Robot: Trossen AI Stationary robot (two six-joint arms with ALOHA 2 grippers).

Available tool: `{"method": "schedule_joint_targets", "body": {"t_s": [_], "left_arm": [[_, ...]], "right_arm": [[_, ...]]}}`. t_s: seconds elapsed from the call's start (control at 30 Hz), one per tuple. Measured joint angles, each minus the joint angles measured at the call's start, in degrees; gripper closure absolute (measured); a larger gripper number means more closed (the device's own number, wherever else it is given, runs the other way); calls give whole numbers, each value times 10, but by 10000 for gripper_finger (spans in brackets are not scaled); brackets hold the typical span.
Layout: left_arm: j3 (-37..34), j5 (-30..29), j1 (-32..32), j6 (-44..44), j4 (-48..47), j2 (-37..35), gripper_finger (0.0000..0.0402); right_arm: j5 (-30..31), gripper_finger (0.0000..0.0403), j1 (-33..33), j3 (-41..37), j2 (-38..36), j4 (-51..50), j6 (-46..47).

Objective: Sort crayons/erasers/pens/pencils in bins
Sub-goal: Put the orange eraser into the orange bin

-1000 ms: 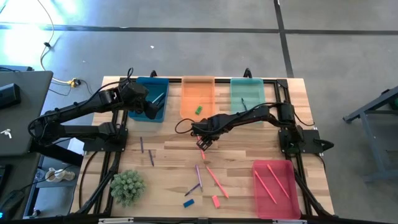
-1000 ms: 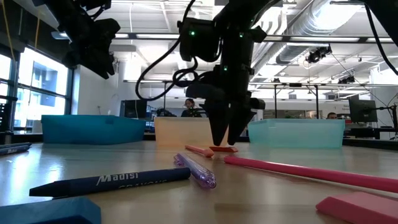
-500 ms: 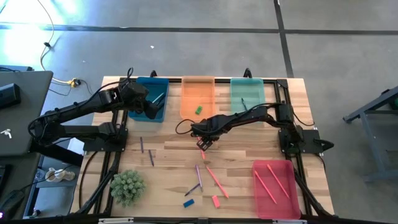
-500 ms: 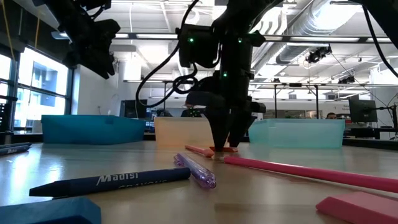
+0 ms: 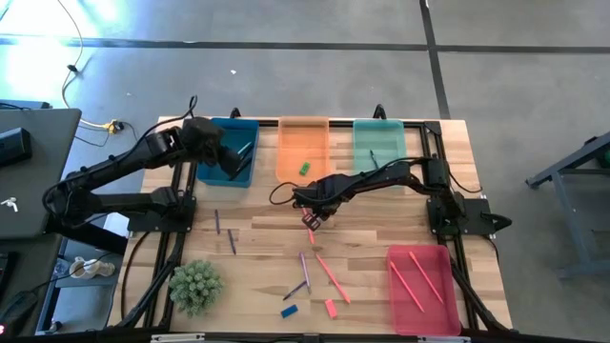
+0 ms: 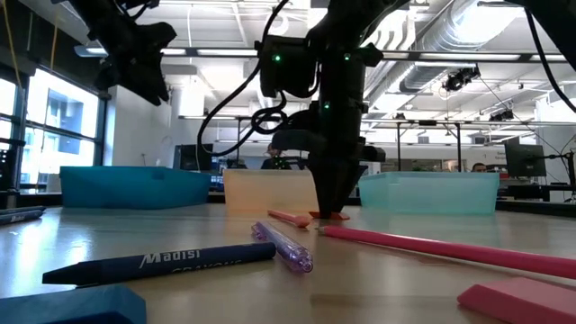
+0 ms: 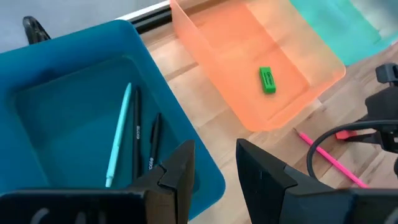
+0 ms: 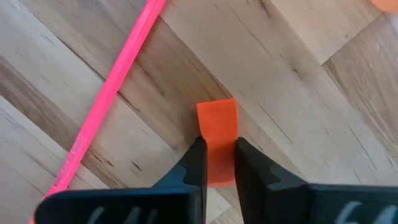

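Note:
A small orange-red eraser (image 8: 217, 121) lies on the wood at mid-table, next to a pink pencil (image 8: 112, 93). My right gripper (image 8: 217, 152) points straight down on it, shut on it (image 5: 310, 217). My left gripper (image 7: 214, 158) hangs open and empty above the blue bin (image 5: 232, 152), which holds some pens (image 7: 118, 143). A green eraser (image 7: 267, 80) lies in the orange bin (image 5: 303, 148). The teal bin (image 5: 378, 145) stands at the far right, the pink bin (image 5: 419, 291) with pink sticks at the near right. My right gripper pinches the orange-red eraser's two long sides (image 8: 214, 146) between its two fingers, near one end. The fingers come from above, pointing down, across the eraser's narrow width. The eraser lies flat with its underside on the table (image 6: 328, 216).
Nearer the front edge lie a long pink pencil (image 5: 332, 278), a purple pen, a dark blue crayon, a blue eraser (image 5: 289, 311) and a pink eraser (image 5: 330, 308). Two short dark sticks (image 5: 224, 231) lie left of centre. A small green plant (image 5: 195, 286) stands at the near left.
My right gripper has sunk slightly onto the table and shut its fingers on the orange-red eraser, which has stayed where it was.

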Motion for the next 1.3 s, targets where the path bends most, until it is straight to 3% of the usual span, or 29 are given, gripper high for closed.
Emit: {"method": "schedule_joint_targets", "body": {"t_s": [0.4, 0.73, 1.03, 1.3], "left_arm": [[0, 1, 22, 0, 0, 0, 296], [0, 14, 22, 0, 0, 0, 296], [0, 15, 22, 0, 0, 0, 296], [0, 35, 22, 0, 0, 0, 296]], "right_arm": [[-14, 365, 0, -3, -12, -6, -17], [-46, 365, 0, -4, -70, -2, -21], [-28, 366, -26, -2, -135, 97, -23], [-15, 366, -77, -2, -148, 202, -55]]}}
